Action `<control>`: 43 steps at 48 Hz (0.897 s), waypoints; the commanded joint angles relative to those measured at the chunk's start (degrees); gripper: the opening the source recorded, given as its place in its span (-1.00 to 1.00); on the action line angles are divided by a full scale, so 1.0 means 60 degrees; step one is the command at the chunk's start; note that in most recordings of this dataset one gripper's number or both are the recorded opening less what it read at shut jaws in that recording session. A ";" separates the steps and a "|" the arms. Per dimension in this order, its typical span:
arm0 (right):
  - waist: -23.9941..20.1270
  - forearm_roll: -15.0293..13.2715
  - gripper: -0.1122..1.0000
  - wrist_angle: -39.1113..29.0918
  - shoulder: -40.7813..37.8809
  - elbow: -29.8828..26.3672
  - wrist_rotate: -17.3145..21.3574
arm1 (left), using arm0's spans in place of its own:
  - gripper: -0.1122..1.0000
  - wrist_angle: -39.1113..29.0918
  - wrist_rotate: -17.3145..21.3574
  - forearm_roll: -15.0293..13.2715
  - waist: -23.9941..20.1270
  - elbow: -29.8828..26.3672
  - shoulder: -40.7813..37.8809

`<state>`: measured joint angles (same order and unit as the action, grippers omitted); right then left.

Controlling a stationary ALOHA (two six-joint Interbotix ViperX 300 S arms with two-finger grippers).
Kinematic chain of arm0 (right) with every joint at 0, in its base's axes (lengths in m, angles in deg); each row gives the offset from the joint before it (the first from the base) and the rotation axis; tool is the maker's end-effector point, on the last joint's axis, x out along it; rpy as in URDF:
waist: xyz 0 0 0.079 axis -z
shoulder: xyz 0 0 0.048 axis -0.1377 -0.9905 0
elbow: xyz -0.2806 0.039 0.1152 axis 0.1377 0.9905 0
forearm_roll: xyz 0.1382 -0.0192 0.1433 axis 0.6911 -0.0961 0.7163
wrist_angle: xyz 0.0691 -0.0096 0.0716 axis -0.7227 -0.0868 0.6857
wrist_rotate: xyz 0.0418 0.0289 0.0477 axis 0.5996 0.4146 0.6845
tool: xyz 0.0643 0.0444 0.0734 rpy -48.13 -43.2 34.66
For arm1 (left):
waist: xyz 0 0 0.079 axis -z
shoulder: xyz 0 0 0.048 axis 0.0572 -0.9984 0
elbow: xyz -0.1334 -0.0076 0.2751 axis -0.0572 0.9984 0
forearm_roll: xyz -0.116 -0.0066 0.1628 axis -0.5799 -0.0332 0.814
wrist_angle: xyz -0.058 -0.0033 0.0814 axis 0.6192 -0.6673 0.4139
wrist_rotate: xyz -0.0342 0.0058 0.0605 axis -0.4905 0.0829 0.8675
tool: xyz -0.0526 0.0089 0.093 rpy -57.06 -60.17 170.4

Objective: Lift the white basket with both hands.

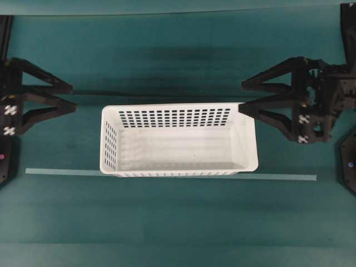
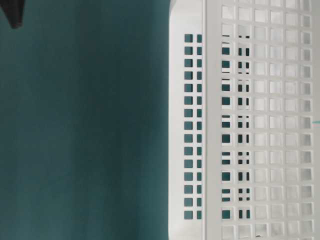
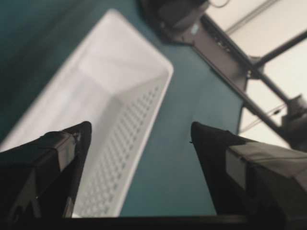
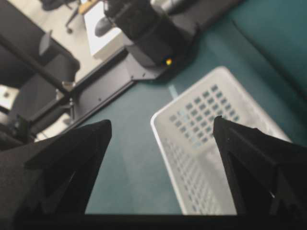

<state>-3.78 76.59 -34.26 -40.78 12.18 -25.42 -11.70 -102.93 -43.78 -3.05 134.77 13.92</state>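
The white basket point(image 1: 172, 118) stands empty in the middle of the teal table, long side across the overhead view. My left gripper point(image 1: 73, 97) is open, a short way left of the basket's back left corner, with nothing between its fingers. In the left wrist view the left gripper point(image 3: 141, 127) has the basket's long perforated wall point(image 3: 120, 172) running between its spread jaws. My right gripper point(image 1: 242, 97) is open at the back right corner, its nearer fingertip point(image 1: 245, 108) over the rim there. From the right wrist, the right gripper point(image 4: 163, 122) brackets the basket's point(image 4: 216, 110) corner. Up close, the basket wall point(image 2: 250, 125) fills the right half of the table-level view.
A pale tape strip point(image 1: 283, 177) runs across the table along the basket's front edge. Arm bases sit at the table's side edges point(image 1: 347, 161) point(image 1: 3, 156). The opposite arm's base shows in each wrist view point(image 4: 148, 33) point(image 3: 177, 14).
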 commanded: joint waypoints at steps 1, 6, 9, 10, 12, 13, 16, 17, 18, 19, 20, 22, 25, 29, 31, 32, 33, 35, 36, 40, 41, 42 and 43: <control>-0.0146 -0.0044 0.84 0.0146 0.0161 0.0059 -0.0571 | 0.82 0.0190 0.0806 0.0029 0.0117 -0.0088 0.0117; -0.0381 -0.0044 0.84 0.0015 0.0615 0.0249 -0.1421 | 0.82 0.0190 0.1948 0.0044 0.0381 -0.0029 0.0498; -0.0571 -0.0044 0.84 -0.0088 0.0908 0.0381 -0.1978 | 0.82 0.0190 0.2417 0.0029 0.0615 0.0000 0.0659; -0.0630 -0.0044 0.84 -0.0117 0.1025 0.0425 -0.2124 | 0.82 0.0190 0.2549 0.0029 0.0703 0.0015 0.0718; -0.0762 -0.0044 0.84 -0.0146 0.1289 0.0542 -0.2520 | 0.82 0.0190 0.2813 0.0029 0.0879 0.0029 0.0806; -0.0806 -0.0044 0.84 -0.0146 0.1406 0.0586 -0.2651 | 0.82 0.0190 0.2915 0.0029 0.0952 0.0044 0.0864; -0.0908 -0.0044 0.84 -0.0146 0.1699 0.0703 -0.3003 | 0.82 0.0190 0.3179 0.0029 0.1143 0.0044 0.1011; -0.0923 -0.0044 0.84 -0.0132 0.1787 0.0747 -0.3105 | 0.82 0.0190 0.3252 0.0044 0.1187 0.0044 0.1069; -0.0938 -0.0044 0.83 -0.0117 0.1875 0.0776 -0.3193 | 0.82 0.0190 0.3281 0.0029 0.1201 0.0059 0.1113; -0.0938 -0.0044 0.83 -0.0117 0.1963 0.0820 -0.3267 | 0.82 0.0190 0.3311 0.0029 0.1201 0.0059 0.1157; -0.0938 -0.0044 0.83 -0.0117 0.2051 0.0850 -0.3325 | 0.82 0.0205 0.3369 0.0029 0.1201 0.0044 0.1187; -0.0938 -0.0044 0.83 -0.0103 0.2197 0.0923 -0.3398 | 0.82 0.0190 0.3413 0.0029 0.1201 0.0044 0.1245; -0.0938 -0.0044 0.83 -0.0088 0.2417 0.1040 -0.3457 | 0.82 0.0190 0.3442 0.0044 0.1201 0.0044 0.1304; -0.0952 -0.0044 0.83 -0.0059 0.2593 0.1201 -0.3486 | 0.82 0.0205 0.3472 0.0044 0.1201 0.0059 0.1333; -0.0938 -0.0044 0.83 0.0000 0.2637 0.1274 -0.3486 | 0.82 0.0234 0.3472 0.0044 0.1201 0.0088 0.1318; -0.0938 -0.0044 0.83 0.0015 0.2651 0.1333 -0.3486 | 0.82 0.0264 0.3472 0.0029 0.1201 0.0088 0.1318; -0.0938 -0.0044 0.83 0.0044 0.2666 0.1377 -0.3486 | 0.82 0.0293 0.3472 0.0029 0.1201 0.0103 0.1318; -0.0938 -0.0044 0.83 0.0088 0.2681 0.1406 -0.3486 | 0.82 0.0352 0.3457 0.0029 0.1201 0.0117 0.1318; -0.0938 -0.0044 0.83 0.0117 0.2666 0.1436 -0.3486 | 0.82 0.0381 0.3457 0.0029 0.1201 0.0132 0.1318; -0.0967 -0.0044 0.83 0.0161 0.2666 0.1436 -0.3486 | 0.82 0.0498 0.3457 0.0044 0.1216 0.0176 0.1318; -0.0967 -0.0044 0.83 0.0176 0.2681 0.1436 -0.3486 | 0.82 0.0527 0.3457 0.0044 0.1216 0.0176 0.1318; -0.0981 -0.0044 0.83 0.0176 0.2681 0.1436 -0.3486 | 0.82 0.0571 0.3457 0.0029 0.1216 0.0190 0.1318; -0.0981 -0.0044 0.83 0.0190 0.2695 0.1436 -0.3486 | 0.82 0.0586 0.3457 0.0044 0.1216 0.0190 0.1318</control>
<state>-9.50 76.50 -33.99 -24.08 21.32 -46.08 -9.33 -82.27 -43.78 4.16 136.62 22.71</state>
